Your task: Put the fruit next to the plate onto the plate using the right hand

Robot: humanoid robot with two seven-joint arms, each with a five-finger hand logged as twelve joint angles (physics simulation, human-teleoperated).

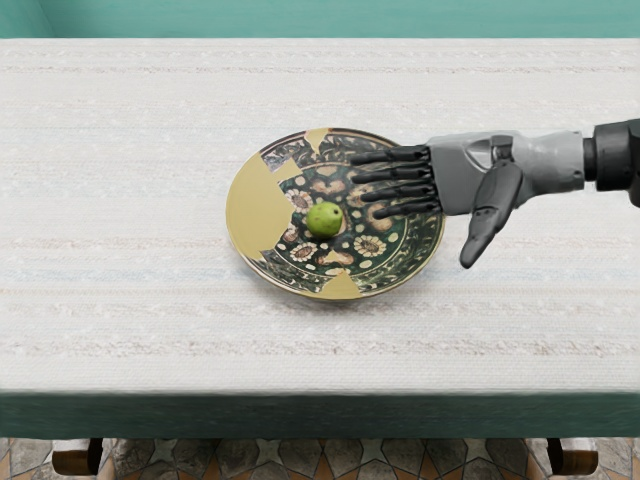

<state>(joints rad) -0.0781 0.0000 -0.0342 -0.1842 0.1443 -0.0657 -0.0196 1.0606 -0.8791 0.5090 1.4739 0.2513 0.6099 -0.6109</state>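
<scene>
"Pale woven cloth is seen nearest, spread over the table (120, 330). Is the fruit found lying on it, beside the plate?"

"No. The small green fruit (324, 218) is found inside the plate (245, 200), settled near the middle of the patterned well. Nothing else is held by the plate."

"So the placing may be judged done?"

"It may, as far as is shown. The fruit is touched by nothing and is carried by the plate alone. Only the drawing back of the arm appears to be left."

"And how is the right hand (440, 180) held?"

"It is held over the plate's right part, just right of the fruit and apart from it. Its fingers (390, 175) are stretched out flat toward the left, the thumb is hung downward, and nothing is gripped. The left arm is not shown."
</scene>
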